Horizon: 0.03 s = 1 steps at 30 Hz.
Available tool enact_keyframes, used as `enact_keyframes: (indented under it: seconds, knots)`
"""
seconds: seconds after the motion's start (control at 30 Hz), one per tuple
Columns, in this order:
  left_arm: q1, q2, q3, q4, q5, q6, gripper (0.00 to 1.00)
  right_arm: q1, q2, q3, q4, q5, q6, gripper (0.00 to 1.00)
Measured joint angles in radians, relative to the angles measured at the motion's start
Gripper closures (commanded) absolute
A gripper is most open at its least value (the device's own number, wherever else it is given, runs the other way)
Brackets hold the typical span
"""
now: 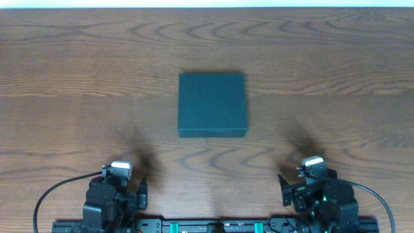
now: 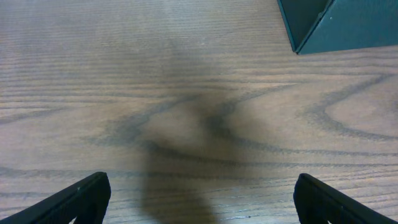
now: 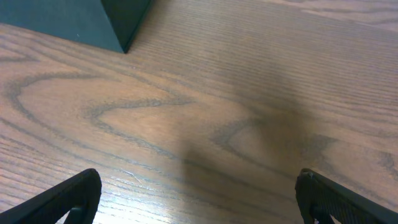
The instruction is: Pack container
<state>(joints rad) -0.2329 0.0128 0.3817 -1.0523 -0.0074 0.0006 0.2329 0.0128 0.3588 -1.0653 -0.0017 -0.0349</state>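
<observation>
The container [image 1: 212, 104] is a dark teal square box lying shut in the middle of the table. Its corner shows at the top right of the left wrist view [image 2: 336, 25] and at the top left of the right wrist view [image 3: 81, 22]. My left gripper [image 1: 142, 189] rests near the front edge, left of the box, open with only bare wood between its fingers [image 2: 81, 199]. At the front right my right gripper [image 1: 284, 189] is also open and empty, its fingers [image 3: 336, 199] wide apart. Both grippers are well short of the box.
The wooden table [image 1: 77, 77] stretches round the box on all sides. The arms' bases and a black rail [image 1: 213, 226] run along the front edge. A cable [image 1: 52, 191] loops from the left arm.
</observation>
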Motion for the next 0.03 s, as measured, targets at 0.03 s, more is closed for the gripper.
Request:
enact_keyframes:
  seconds: [0.03]
  knots:
    - [0.000, 0.000, 0.000, 0.000, 0.000, 0.000, 0.05, 0.000, 0.000, 0.000, 0.000, 0.000, 0.000, 0.01]
